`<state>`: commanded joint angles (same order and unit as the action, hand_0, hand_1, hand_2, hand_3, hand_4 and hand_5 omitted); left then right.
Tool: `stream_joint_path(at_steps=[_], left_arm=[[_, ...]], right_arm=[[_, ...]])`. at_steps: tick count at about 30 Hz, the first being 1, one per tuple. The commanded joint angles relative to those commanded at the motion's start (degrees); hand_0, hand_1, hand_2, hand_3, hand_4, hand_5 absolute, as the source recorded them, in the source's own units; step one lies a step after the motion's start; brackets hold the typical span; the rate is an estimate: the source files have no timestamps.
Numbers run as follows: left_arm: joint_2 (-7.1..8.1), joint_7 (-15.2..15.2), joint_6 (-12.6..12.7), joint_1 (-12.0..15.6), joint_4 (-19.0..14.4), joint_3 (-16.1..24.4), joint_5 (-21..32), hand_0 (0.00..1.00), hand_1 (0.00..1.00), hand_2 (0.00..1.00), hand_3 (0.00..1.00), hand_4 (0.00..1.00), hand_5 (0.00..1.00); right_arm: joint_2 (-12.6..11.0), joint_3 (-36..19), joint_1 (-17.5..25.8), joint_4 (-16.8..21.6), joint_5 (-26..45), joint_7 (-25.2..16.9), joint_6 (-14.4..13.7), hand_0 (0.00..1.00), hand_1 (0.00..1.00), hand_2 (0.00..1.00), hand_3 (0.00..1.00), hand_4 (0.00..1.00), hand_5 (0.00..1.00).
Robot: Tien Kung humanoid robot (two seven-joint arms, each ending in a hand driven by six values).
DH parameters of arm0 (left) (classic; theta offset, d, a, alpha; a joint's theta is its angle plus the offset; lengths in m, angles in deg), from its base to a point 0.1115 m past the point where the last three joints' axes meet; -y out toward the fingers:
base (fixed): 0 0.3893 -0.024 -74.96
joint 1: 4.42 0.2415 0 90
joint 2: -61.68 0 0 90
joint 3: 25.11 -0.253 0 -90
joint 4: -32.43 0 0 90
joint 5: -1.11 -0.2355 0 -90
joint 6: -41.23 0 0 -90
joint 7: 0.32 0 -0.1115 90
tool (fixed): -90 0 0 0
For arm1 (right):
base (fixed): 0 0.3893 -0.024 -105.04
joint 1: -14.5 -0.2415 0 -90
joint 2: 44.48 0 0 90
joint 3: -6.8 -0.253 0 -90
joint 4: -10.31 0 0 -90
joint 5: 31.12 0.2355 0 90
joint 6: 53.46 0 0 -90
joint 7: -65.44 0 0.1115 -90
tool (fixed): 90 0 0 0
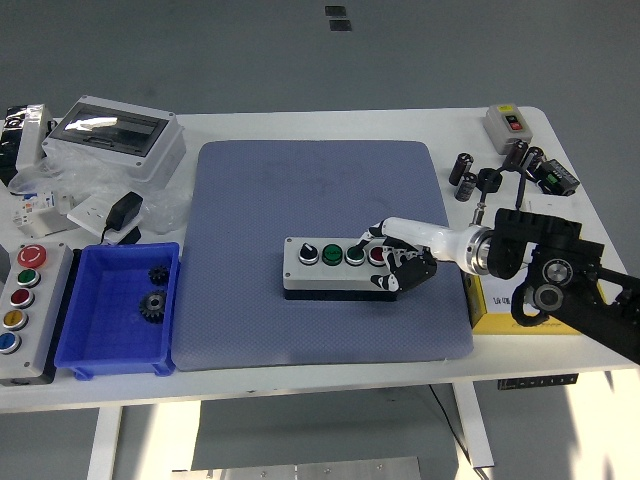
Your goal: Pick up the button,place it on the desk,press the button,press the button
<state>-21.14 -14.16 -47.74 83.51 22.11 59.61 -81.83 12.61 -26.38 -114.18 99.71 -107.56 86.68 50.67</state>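
Note:
The grey button box (325, 266) lies on the blue-grey mat (320, 190) near the middle of the table. It carries a black knob, two green buttons and a red button (377, 255) at its right end. My right hand (403, 262) comes in from the right and is curled around the box's right end, fingers on top by the red button and thumb at the front side. The box rests flat on the mat. My left arm is out of view.
A blue bin (72, 352) with gears and a second button box (25, 300) stand at the left. A yellow box (500, 310) lies under my right forearm. Black cylinders (465, 175) and a small switch box (507, 122) sit back right, a grey enclosure (115, 135) back left.

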Motion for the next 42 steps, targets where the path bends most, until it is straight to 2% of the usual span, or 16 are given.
stream_joint_path(at_steps=[9, 14, 17, 20, 23, 25, 26, 29, 31, 32, 35, 37, 38, 42], left_arm=[[-0.03, 0.22, -0.03, -0.14, 0.0, -0.33, 0.23, 0.626, 0.571, 0.49, 0.574, 0.56, 0.125], [-0.09, 0.23, -0.01, 0.0, 0.0, -0.47, 0.42, 0.627, 0.571, 0.489, 0.574, 0.559, 0.124], [-0.08, 0.21, 0.0, 0.09, 0.0, -0.36, 0.34, 0.627, 0.571, 0.489, 0.574, 0.559, 0.124], [-0.08, 0.29, 0.02, 0.12, 0.0, -0.28, 0.33, 0.626, 0.571, 0.486, 0.574, 0.559, 0.125], [-0.2, 0.35, 0.03, 0.21, 0.0, -0.17, 0.29, 0.626, 0.571, 0.486, 0.574, 0.559, 0.125], [-0.42, 0.37, 0.05, 0.38, 0.0, -0.15, 0.35, 0.626, 0.571, 0.486, 0.574, 0.559, 0.125], [-0.55, 0.37, 0.05, 0.46, 0.0, -0.12, 0.35, 0.626, 0.572, 0.484, 0.573, 0.56, 0.128], [-0.95, 0.4, 0.06, 0.74, 0.0, 0.28, -0.01, 0.626, 0.572, 0.484, 0.573, 0.56, 0.128], [-1.08, 0.5, 0.07, 0.8, 0.0, 0.41, -0.12, 0.626, 0.572, 0.484, 0.573, 0.56, 0.128], [-1.1, 0.57, 0.07, 0.79, 0.0, 0.56, -0.27, 0.626, 0.572, 0.485, 0.574, 0.561, 0.128], [-1.04, 0.82, 0.13, 0.69, 0.0, 0.76, -0.4, 0.626, 0.572, 0.485, 0.574, 0.561, 0.128], [-1.04, 0.9, 0.14, 0.66, 0.0, 0.77, -0.39, 0.626, 0.572, 0.485, 0.574, 0.561, 0.128], [-1.08, 0.89, 0.13, 0.69, 0.0, 0.76, -0.41, 0.626, 0.573, 0.488, 0.574, 0.563, 0.131], [-1.25, 0.66, 0.04, 0.78, 0.0, 0.76, -0.6, 0.626, 0.573, 0.488, 0.574, 0.563, 0.131]], right_arm=[[0.25, 0.41, 0.26, -0.46, -1.25, -0.94, -1.71, 0.034, 0.131, 0.212, 0.738, 0.604, 0.002], [-1.05, -4.28, 1.47, 3.38, 2.71, -3.24, -2.02, 0.032, 0.129, 0.212, 0.737, 0.602, 0.002], [-1.64, -7.83, 2.64, 6.2, 4.21, -4.74, -3.66, 0.032, 0.129, 0.212, 0.737, 0.602, 0.002], [-1.04, -11.4, 5.08, 7.1, 2.61, -7.12, -7.5, 0.031, 0.126, 0.211, 0.732, 0.598, 0.002], [1.26, -15.14, 8.55, 6.19, -1.51, -10.5, -12.74, 0.031, 0.126, 0.211, 0.732, 0.598, 0.002], [3.67, -18.06, 11.35, 5.5, -4.96, -13.41, -17.41, 0.031, 0.126, 0.211, 0.732, 0.598, 0.002], [4.77, -19.36, 12.59, 5.26, -6.46, -14.73, -19.47, 0.002, 0.129, 0.226, 0.733, 0.489, 0.164], [8.79, -24.0, 16.98, 4.61, -10.98, -19.51, -26.27, 0.002, 0.129, 0.226, 0.733, 0.489, 0.164], [11.0, -26.65, 19.4, 4.17, -11.84, -22.31, -29.81, 0.002, 0.129, 0.226, 0.733, 0.489, 0.164], [12.18, -28.2, 20.78, 3.82, -10.85, -24.04, -31.67, 0.004, 0.148, 0.211, 0.778, 0.969, 0.515], [14.31, -32.5, 24.63, 3.01, -6.7, -29.05, -35.99, 0.004, 0.148, 0.211, 0.778, 0.969, 0.515], [14.94, -34.85, 26.66, 2.63, -3.82, -31.96, -37.48, 0.004, 0.148, 0.211, 0.778, 0.969, 0.515], [15.29, -36.14, 27.7, 2.43, -2.19, -33.59, -37.82, 0.233, 0.388, 0.448, 0.786, 0.986, 0.59], [16.62, -39.69, 29.77, 1.52, 3.81, -39.29, -37.34, 0.233, 0.388, 0.448, 0.786, 0.986, 0.59]])
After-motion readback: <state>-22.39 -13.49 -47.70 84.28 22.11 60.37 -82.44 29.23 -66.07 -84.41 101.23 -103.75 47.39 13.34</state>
